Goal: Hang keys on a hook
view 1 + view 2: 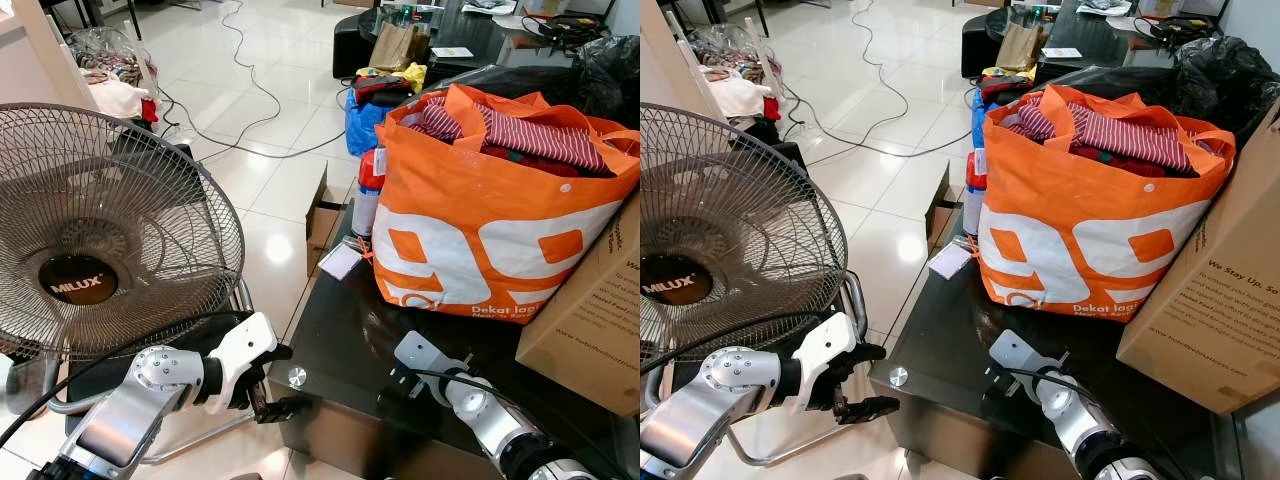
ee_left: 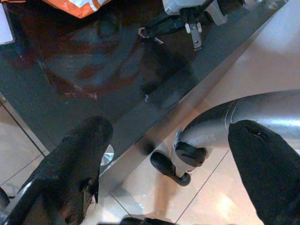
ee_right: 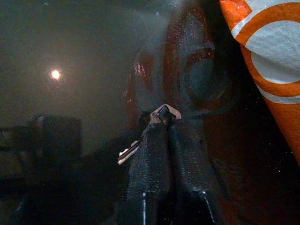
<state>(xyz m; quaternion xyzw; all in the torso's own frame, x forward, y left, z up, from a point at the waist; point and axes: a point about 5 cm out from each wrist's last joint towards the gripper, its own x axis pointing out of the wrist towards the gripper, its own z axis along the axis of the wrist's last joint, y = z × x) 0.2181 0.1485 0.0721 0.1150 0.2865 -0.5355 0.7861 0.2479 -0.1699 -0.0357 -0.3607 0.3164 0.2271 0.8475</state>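
Setting: lived-in home, cluttered living area.

White glossy floor tiles (image 1: 270, 150) with a loose cable (image 1: 262, 95) trailing across them. MILUX pedestal fan (image 1: 95, 250) stands beside a low dark glass surface (image 1: 345, 350). On the surface: orange shopping bag (image 1: 480, 220) stuffed with striped clothing, cardboard box (image 1: 590, 320) just beside it, spray can (image 1: 368, 190) behind. Farther back: black leather sofa (image 1: 355, 45), paper bag (image 1: 393, 45), blue bag (image 1: 360, 125), black rubbish sack (image 1: 610, 70). Household goods throughout; no workshop or office equipment visible.
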